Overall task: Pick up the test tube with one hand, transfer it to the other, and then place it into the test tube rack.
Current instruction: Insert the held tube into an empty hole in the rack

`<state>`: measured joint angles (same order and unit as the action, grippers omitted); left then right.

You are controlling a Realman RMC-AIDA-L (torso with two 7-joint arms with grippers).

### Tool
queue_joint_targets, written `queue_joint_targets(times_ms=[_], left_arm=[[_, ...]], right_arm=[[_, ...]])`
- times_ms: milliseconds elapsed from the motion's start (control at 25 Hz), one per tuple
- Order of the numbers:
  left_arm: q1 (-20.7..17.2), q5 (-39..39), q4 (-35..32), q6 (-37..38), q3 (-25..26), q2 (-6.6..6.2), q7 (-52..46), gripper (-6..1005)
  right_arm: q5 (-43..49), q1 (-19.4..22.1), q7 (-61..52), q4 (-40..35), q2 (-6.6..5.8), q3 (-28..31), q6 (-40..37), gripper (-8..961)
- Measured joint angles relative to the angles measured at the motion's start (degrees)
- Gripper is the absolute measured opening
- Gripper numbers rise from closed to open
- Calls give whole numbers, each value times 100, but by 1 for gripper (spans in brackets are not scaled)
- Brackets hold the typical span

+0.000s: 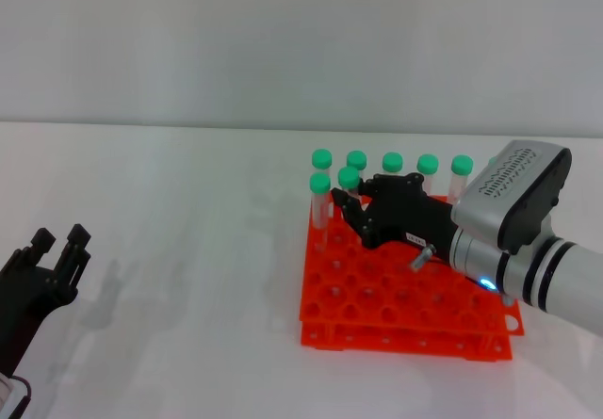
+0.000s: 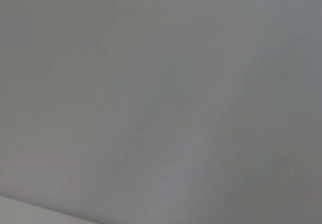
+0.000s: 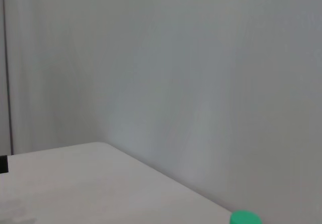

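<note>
The right gripper (image 1: 363,214) has its fingers closed around the test tube (image 1: 350,188) over the rack (image 1: 405,315); the tube looks light and slippery, best held below its cap.

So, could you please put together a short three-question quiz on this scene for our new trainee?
1. True or false: the right gripper is over the test tube rack.
2. Where is the left gripper? A) over the rack B) low at the table's left side, away from the rack
3. What colour are the caps of the tubes?

Key: 1 true; 2 B; 3 green.
</note>
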<state>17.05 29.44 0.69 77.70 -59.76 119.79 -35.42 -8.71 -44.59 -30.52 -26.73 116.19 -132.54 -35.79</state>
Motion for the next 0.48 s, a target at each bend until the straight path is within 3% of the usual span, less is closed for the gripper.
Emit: queue_joint_targets(times_ms=[480], left_arm=[[0,0,3,27,0,0,0,520]], right_arm=[[-14,-15,0,-9,0,-81,107,201]])
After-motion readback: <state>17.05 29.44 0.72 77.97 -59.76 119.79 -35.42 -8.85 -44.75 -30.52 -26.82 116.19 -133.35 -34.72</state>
